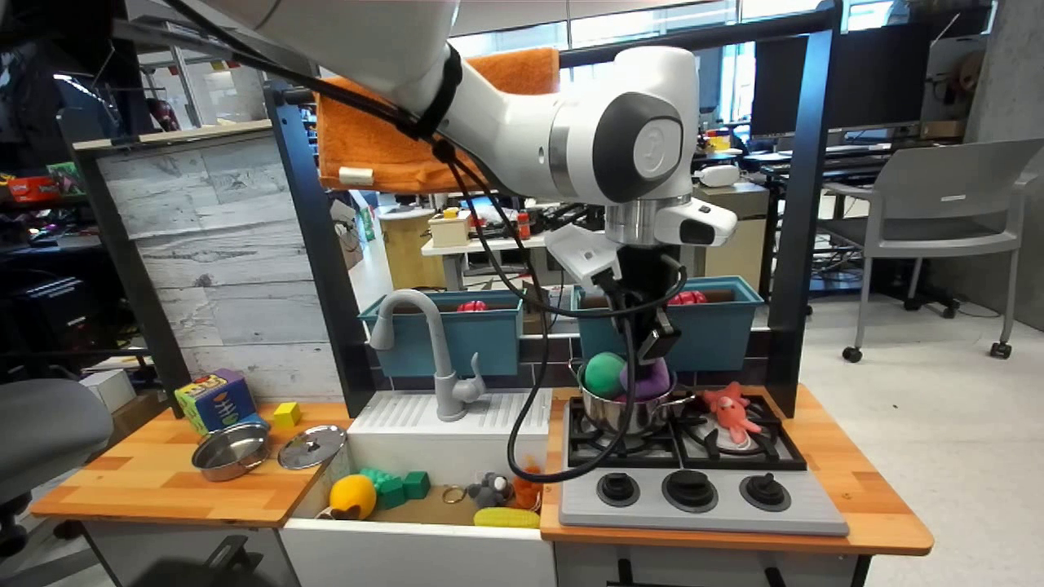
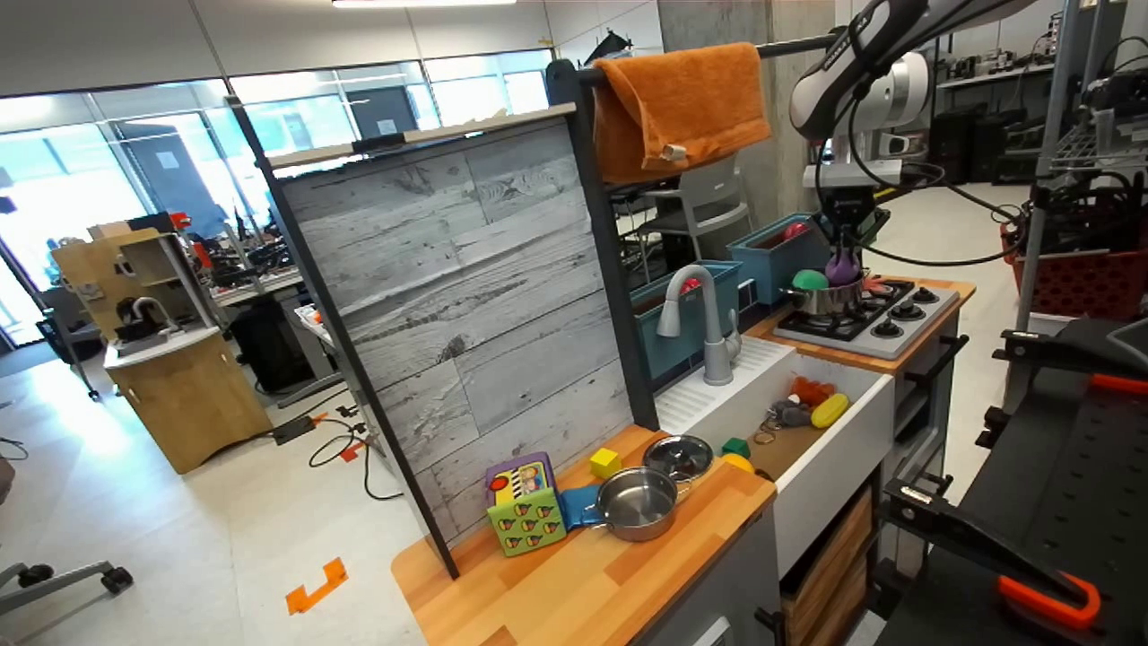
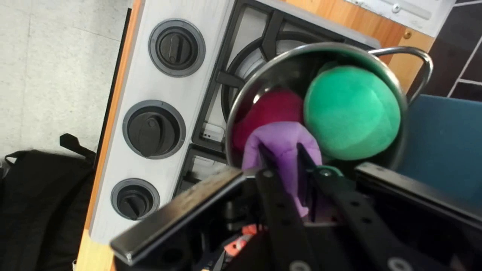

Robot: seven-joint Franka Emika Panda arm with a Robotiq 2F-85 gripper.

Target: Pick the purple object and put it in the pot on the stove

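The purple object [image 3: 284,133] is a soft rounded piece with a narrow top. My gripper [image 3: 282,150] has its fingers closed around its narrow upper part. The purple object also shows in both exterior views [image 1: 650,379] [image 2: 843,267], at the mouth of the pot under the gripper [image 1: 652,346]. The pot [image 1: 608,413] is shiny metal and stands on a back burner of the stove [image 1: 652,515]. A green round toy [image 3: 352,113] and a dark red toy [image 3: 273,107] lie inside the pot. Whether the purple object rests on the dark red toy I cannot tell.
A pink plush toy [image 1: 732,412] lies on the burner beside the pot. Blue planters [image 1: 444,338] stand behind the counter. The white sink [image 1: 408,548] holds several toys, with a grey faucet [image 1: 440,359] behind. A black cable [image 1: 515,440] loops down from the arm before the stove.
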